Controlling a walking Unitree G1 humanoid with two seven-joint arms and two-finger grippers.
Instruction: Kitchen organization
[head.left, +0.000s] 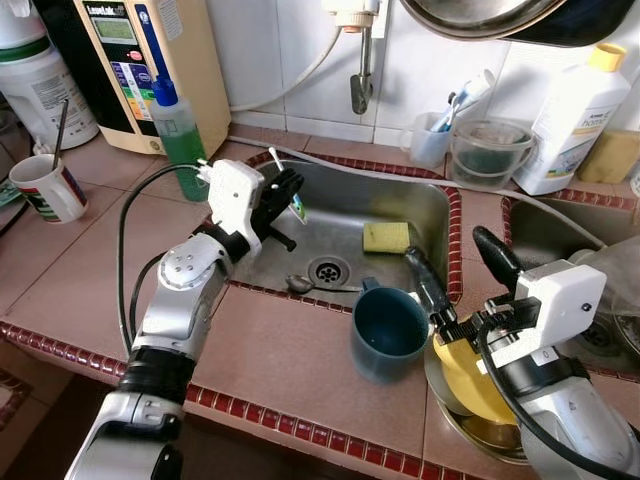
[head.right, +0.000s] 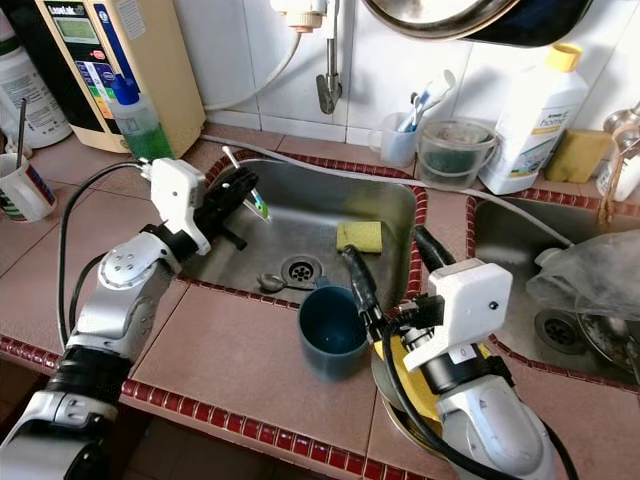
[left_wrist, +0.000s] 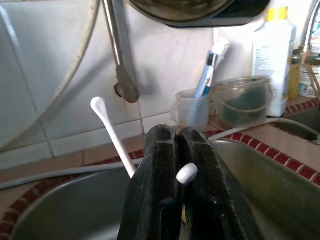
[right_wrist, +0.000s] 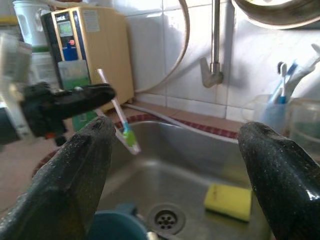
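Left gripper (head.left: 283, 196) over the left side of the steel sink (head.left: 420, 205), fingers pressed together on a white toothbrush (head.right: 250, 186) with green at its lower end, held tilted above the basin (in the left wrist view, the white handle (left_wrist: 111, 134) slanting up beside the closed fingers (left_wrist: 155, 190)). Right gripper (head.left: 460, 265) at the sink's front right edge, fingers spread wide apart and holding nothing, just beside a dark blue mug (head.left: 389, 327) standing on the tiled counter (head.left: 280, 370). Yellow sponge (head.left: 386, 237) and metal spoon (head.left: 305, 285) lying in the basin near the drain (head.left: 328, 270). Clear cup with toothbrushes (head.left: 432, 135) on the back ledge by the wall, next to a clear plastic container (head.left: 488, 152). Green soap bottle (head.left: 180, 135) at the sink's left rim. Yellow bowl (head.left: 470, 380) under the right arm.
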